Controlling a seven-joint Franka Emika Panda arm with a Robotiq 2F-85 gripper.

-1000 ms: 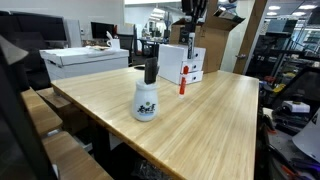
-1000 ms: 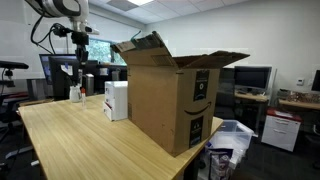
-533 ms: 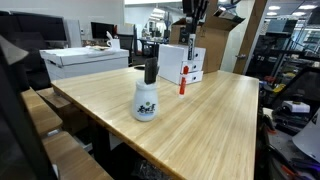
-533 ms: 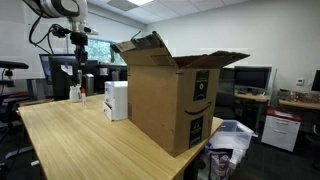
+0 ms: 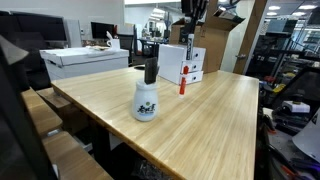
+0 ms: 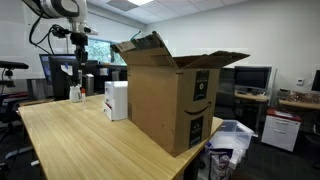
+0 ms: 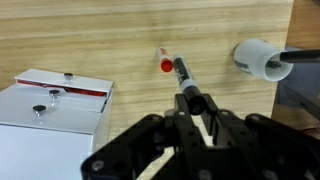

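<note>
**In an exterior view** — the gripper (image 5: pixel 188 42) hangs above the table (image 5: pixel 215 125), in front of the white box (image 5: pixel 193 62). A red marker (image 5: pixel 182 82) stands upright just before that box, and a bottle (image 5: pixel 146 98) stands farther out from it.

**In an exterior view** — the gripper (image 6: pixel 78 60) sits high beside the white box (image 6: pixel 117 100), well apart from the carton (image 6: pixel 170 100).

**Wrist view** — the jaws are nearly closed and appear to pinch a slim dark pen (image 7: pixel 183 76). Its tip points toward the marker (image 7: pixel 166 65), beside the white box (image 7: pixel 50 112).

**Risks, as judged:**
- So thin a pinch may let the pen slip or swing.
- Lowering off-line would topple the marker, which could then roll off the table.
- Drifting sideways would strike the white box.
</note>
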